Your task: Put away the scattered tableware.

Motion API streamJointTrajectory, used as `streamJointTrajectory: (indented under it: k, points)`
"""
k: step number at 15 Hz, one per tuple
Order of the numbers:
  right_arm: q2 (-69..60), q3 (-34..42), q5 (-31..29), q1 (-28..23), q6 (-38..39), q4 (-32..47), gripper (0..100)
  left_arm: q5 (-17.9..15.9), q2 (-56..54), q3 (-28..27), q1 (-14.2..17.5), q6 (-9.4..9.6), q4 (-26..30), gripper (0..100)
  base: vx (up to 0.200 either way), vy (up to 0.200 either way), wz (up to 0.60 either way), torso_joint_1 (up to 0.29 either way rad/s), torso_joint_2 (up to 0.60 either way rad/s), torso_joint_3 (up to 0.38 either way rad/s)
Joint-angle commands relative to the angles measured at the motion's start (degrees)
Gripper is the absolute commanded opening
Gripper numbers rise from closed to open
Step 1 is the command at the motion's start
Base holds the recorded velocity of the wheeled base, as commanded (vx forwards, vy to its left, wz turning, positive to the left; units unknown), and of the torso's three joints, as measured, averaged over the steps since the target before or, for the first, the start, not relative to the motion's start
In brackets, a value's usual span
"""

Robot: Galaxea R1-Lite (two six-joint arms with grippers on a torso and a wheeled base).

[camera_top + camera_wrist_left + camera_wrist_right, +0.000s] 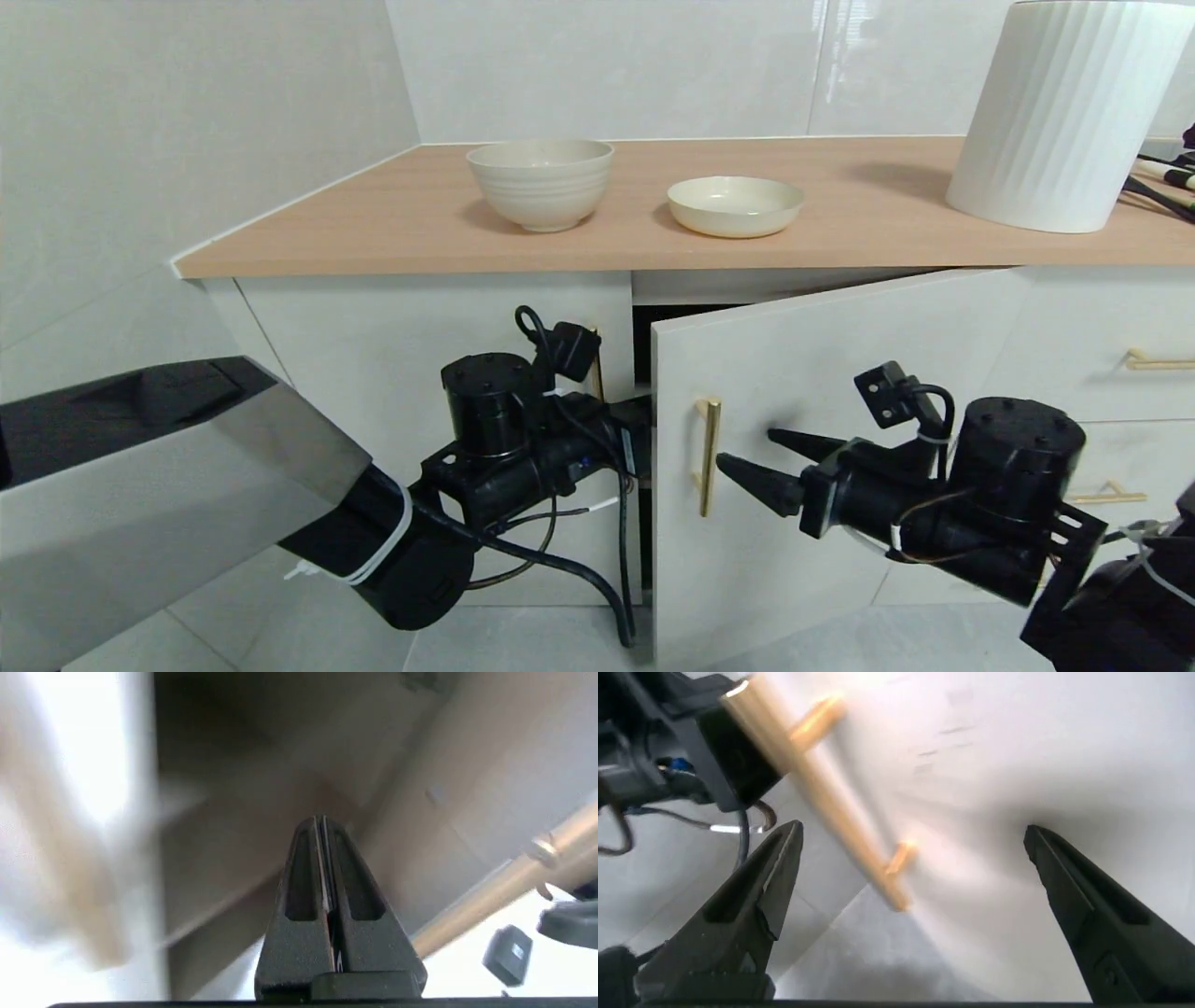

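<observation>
No readable text, labels or numbers appear anywhere.

white ribbed cylindrical container (1064, 112) was cropped at top; dark-handled utensils (1162, 182) cut off at right edge. dark cabinet gap (642, 345) was unreadable, hid tips of left gripper (323, 873) in head view.

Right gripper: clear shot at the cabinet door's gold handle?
Probably yes: the right gripper is open, its tips close to the gold handle, with nothing between them.
</observation>
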Motion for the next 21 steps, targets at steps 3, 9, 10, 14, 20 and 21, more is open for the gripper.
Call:
streamJointTrajectory:
  k: [3,9,10,14,20,21]
  points:
    - [-8.5,10.4,3.2,0.0,-0.3,0.3,100,-0.7,0.7,-1.5,-2.6,-0.01,0.1,0,0.0,0.0,0.0,0.0,0.0,0.0]
    - [-11.9,15.8,3.2,0.1,-0.3,0.3,100,-0.5,-0.7,0.7,-2.8,0.08,-0.2,0,0.0,0.0,0.0,0.0,0.0,0.0]
    - [-12.1,16.5,3.2,0.1,-0.3,0.3,100,-0.4,-0.7,1.1,-3.1,0.08,-0.2,0,0.0,0.0,0.0,0.0,0.0,0.0]
    - [-14.9,19.8,3.2,0.1,-0.3,0.3,100,-0.3,-0.8,3.3,-3.1,0.17,-1.0,0,0.0,0.0,0.0,0.0,0.0,0.0]
    - [-17.4,23.8,3.2,0.3,-0.3,0.2,100,-0.4,-0.6,3.0,-3.8,0.17,-1.6,0,-0.1,0.0,0.0,0.001,0.0,0.001]
    - [-17.8,24.0,3.2,0.7,-0.3,0.3,100,-0.4,-0.4,2.8,-4.0,0.17,-1.6,0,0.0,0.0,0.0,0.0,0.0,0.0]
